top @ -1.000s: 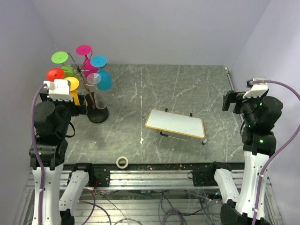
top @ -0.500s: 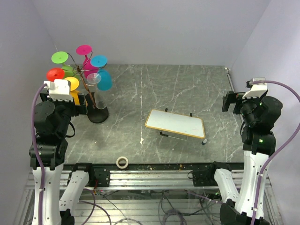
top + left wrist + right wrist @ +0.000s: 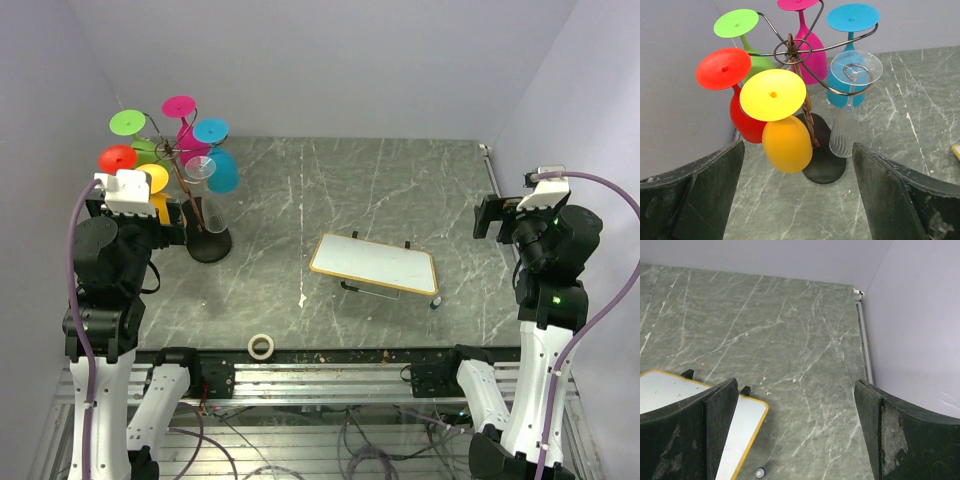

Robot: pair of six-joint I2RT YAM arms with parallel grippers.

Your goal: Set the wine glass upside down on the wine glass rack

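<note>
Both grippers are standing wide open and holding nothing. The left gripper [image 3: 797,197] is hovering before the wine glass rack [image 3: 792,50], and the right gripper [image 3: 795,435] is hanging over the table [image 3: 400,190] beside a white tray [image 3: 375,263]. Farther back, the clear wine glass [image 3: 842,132] is hanging upside down on the rack, between the yellow glass [image 3: 785,142] and the blue glass [image 3: 852,17].

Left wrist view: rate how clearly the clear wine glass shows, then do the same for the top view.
Left wrist view: sharp, evenly lit; the clear wine glass is see-through, yet its ribbed bowl and round foot stand out. Top external view: soft light; the glass is small and faint.
</note>
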